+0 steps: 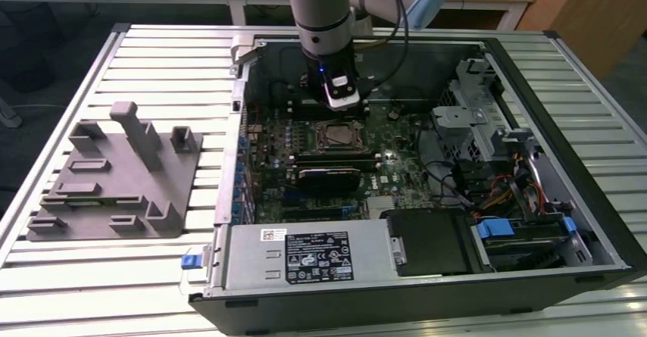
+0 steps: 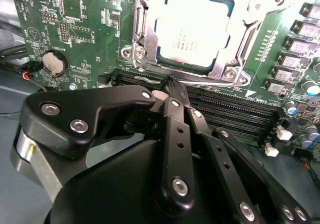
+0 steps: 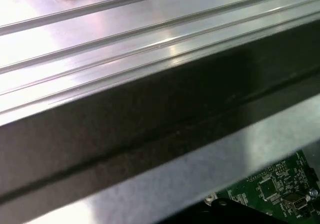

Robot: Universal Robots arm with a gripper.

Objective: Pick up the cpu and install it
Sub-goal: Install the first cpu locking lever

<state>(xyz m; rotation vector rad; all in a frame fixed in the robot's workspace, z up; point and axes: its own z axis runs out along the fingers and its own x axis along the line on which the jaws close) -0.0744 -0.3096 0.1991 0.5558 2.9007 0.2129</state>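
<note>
A silvery-grey cpu (image 2: 196, 29) with a dark blue-green rim sits inside a bright metal socket frame (image 2: 145, 38) on a green motherboard (image 2: 75, 18) dotted with black chips and fine pale traces in the second wrist view. Black memory slots (image 2: 235, 111) run below it, and a silver coin battery (image 2: 54, 61) shines nearby. The gripper (image 2: 172, 83) is glossy black with silver screws. In the exterior view, a grey plastic fixture (image 1: 111, 178) rests on a pale ribbed aluminium table (image 1: 60, 276), beside a black computer case (image 1: 425, 299) holding a grey power supply (image 1: 303, 257) with a black label, blue clips (image 1: 498, 228) and orange and yellow wires (image 1: 501, 197).
</note>
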